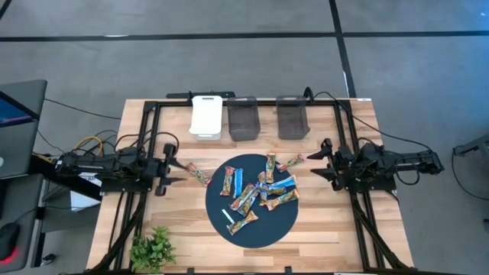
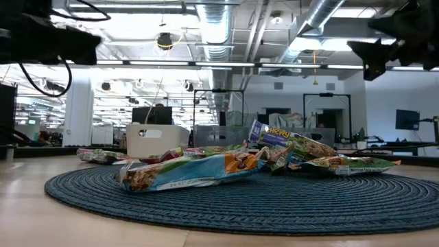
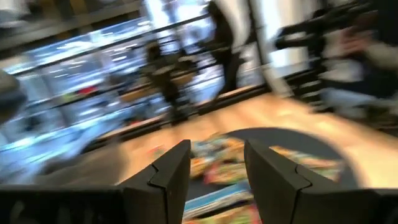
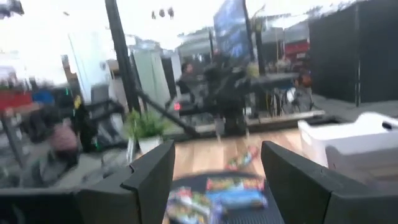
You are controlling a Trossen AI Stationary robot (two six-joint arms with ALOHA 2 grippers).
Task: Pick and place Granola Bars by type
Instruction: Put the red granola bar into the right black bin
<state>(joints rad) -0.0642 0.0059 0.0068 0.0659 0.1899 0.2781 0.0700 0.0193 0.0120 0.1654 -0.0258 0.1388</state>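
Observation:
Several granola bars (image 1: 256,191) in blue, orange-brown and reddish wrappers lie in a loose pile on a round dark blue mat (image 1: 267,229). One bar (image 1: 200,175) lies on the wood left of the mat, another (image 1: 289,163) at the mat's far right rim. A thin white stick (image 1: 229,218) lies on the mat. My left gripper (image 1: 177,169) is open and empty, above the table left of the mat. My right gripper (image 1: 315,163) is open and empty, above the table right of the mat. Both wrist views look over the pile (image 3: 217,165) (image 4: 214,196).
A white bin (image 1: 206,116) and two dark mesh bins (image 1: 243,118) (image 1: 292,116) stand in a row at the far edge. A small green plant (image 1: 153,248) stands at the near left corner. Black frame rails run along the table's sides.

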